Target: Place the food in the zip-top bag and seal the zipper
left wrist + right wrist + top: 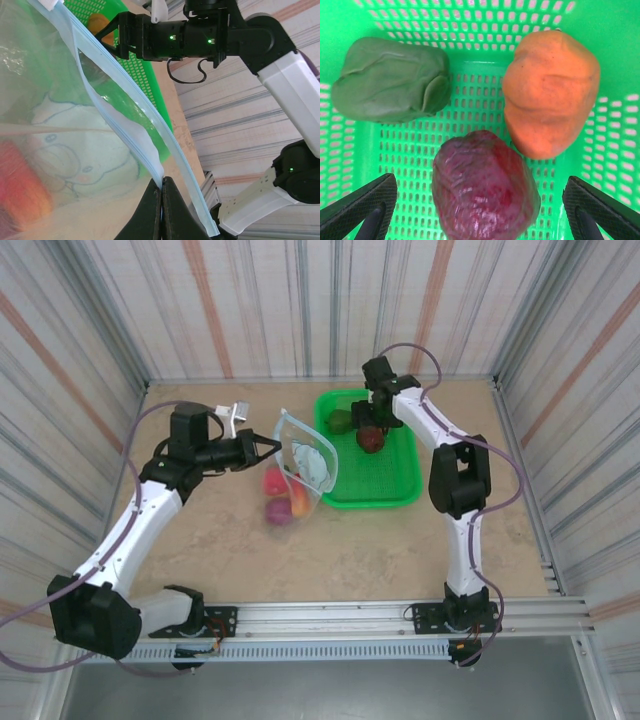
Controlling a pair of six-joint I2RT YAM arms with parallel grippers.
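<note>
The zip-top bag stands open in mid-table, and my left gripper is shut on its mouth edge. In the left wrist view that gripper pinches one lip beside the pale blue zipper. Red, orange and magenta food lies inside the bag. My right gripper hangs open over the green basket. Seen from the right wrist, its fingers straddle a dark maroon food without touching it. A green food and an orange food lie beyond.
The basket's mesh floor and raised walls surround the three pieces. Striped walls close in the table on three sides. Bare tabletop stretches in front of the bag and basket.
</note>
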